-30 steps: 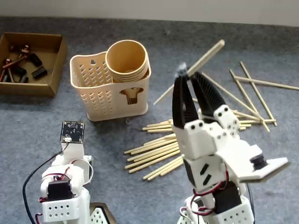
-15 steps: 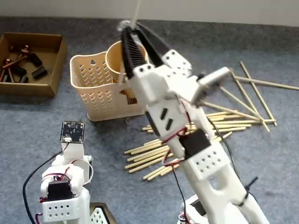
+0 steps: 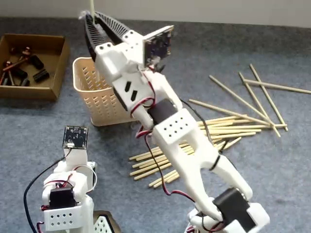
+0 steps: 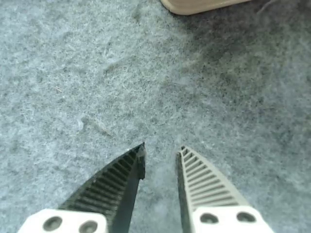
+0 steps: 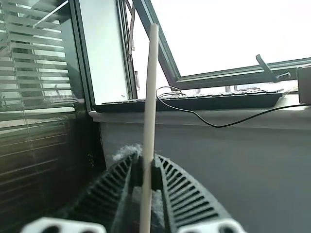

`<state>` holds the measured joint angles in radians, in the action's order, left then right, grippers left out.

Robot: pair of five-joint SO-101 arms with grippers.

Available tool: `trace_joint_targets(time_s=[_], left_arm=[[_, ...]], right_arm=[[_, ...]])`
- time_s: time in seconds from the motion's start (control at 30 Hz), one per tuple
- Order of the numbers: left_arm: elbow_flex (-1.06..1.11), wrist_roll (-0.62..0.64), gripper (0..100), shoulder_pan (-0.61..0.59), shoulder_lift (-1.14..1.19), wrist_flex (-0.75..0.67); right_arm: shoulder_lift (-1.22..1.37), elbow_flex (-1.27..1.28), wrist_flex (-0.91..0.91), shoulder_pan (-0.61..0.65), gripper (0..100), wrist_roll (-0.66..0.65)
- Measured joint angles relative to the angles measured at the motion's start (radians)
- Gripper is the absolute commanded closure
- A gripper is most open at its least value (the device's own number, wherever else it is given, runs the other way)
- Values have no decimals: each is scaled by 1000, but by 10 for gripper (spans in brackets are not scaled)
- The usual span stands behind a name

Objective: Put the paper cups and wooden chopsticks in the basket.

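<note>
While the right gripper [image 3: 94, 19] stood raised over the far left part of the basket [image 3: 92, 92], its jaws were clamped tight on a single wooden chopstick [image 3: 91, 6]. The stick rose upright between the ribbed fingers, and its upper end was cut off by the edge of the high view. In the right wrist view its lower end was cut off by the bottom edge, and a tuft of grey fluff clung near the tips.

The right arm [image 3: 170, 126] stretched from the near right across the table and covered the basket's mouth and its right side. Only the perforated left and near walls could be seen, and whatever stood inside could not be made out.

The loose chopsticks [image 3: 233, 127] lay on the grey felt [image 3: 272, 184] to the right of the basket. The heap ran under the arm, so part of it was hidden. A few singles lay spread apart farther right.

At the far left sat a cardboard box [image 3: 48, 92], clipped by the edge of the view. It held small dark parts too tiny to identify.

The left arm [image 3: 65, 194] stood at the near left, its base cut off. The left gripper [image 4: 160, 151] hung just above the felt, jaws a little apart with nothing between them. Beyond it a pale edge [image 4: 204, 5] showed, too cropped to identify.
</note>
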<state>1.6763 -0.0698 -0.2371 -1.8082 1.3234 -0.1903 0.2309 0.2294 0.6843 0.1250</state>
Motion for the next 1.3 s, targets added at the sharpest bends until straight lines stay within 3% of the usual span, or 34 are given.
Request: trace_joint_targets(time_s=[0.17, 0.33, 0.7, 0.9, 1.3], left_arm=[[0, 0, 888, 0, 0, 0], [0, 0, 888, 0, 0, 0], [0, 0, 888, 0, 0, 0], [0, 0, 888, 0, 0, 0], [0, 0, 888, 0, 0, 0]], right_arm=[[83, -14, 20, 31, 989, -92], [106, 61, 204, 43, 989, -186], [97, 250, 273, 43, 985, -192], [72, 311, 276, 43, 892, -193], [44, 342, 276, 49, 889, -195]])
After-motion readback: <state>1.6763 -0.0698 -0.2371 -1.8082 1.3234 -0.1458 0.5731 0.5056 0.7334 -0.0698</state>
